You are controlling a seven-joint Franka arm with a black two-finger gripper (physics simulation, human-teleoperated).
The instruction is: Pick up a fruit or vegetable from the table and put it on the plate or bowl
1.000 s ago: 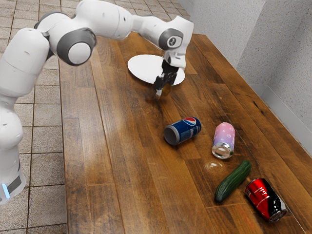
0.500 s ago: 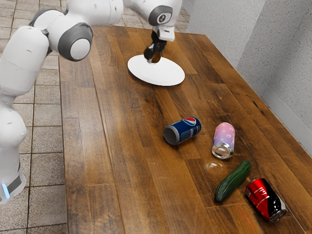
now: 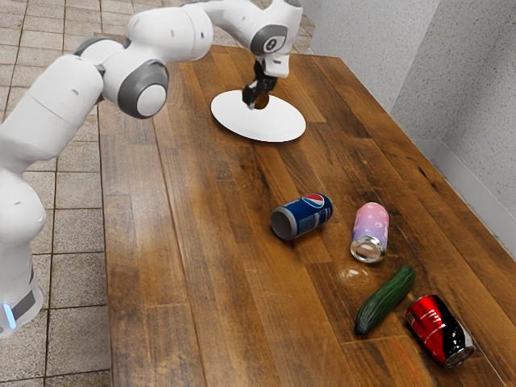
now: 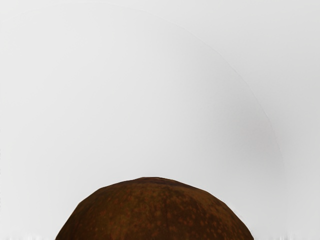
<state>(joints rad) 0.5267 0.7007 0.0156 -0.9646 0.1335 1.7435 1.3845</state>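
Our hand [image 3: 256,95] sits in the upper middle of the exterior frame, at the end of the white arm [image 3: 97,72] that arches in from the left edge. Its black fingers are closed from two sides on a round brown fruit [image 3: 259,101] with a rough, speckled skin, so the hand is holding it. The fruit hangs over the far, upper-left part of a flat round white plate [image 3: 274,122], which lies on the dark wooden plank surface [image 3: 210,266] in the upper middle of the frame. We cannot tell whether the fruit touches the plate or is just above it.

In the wrist view the brown fruit [image 4: 155,212] bulges as a dome at the lower edge, just under the hand, with the white plate [image 4: 150,90] spread behind it and a faint grey shadow on the plate to one side.

Well apart from the plate, in the lower right of the exterior frame, four things lie on their sides. A blue soda can [image 3: 302,216] is near the centre, and a pink can [image 3: 370,231] lies to its right. Below the pink can there is a long dark green cucumber [image 3: 385,300] set on a slant. A red can [image 3: 438,330] lies just beside the cucumber's lower end.
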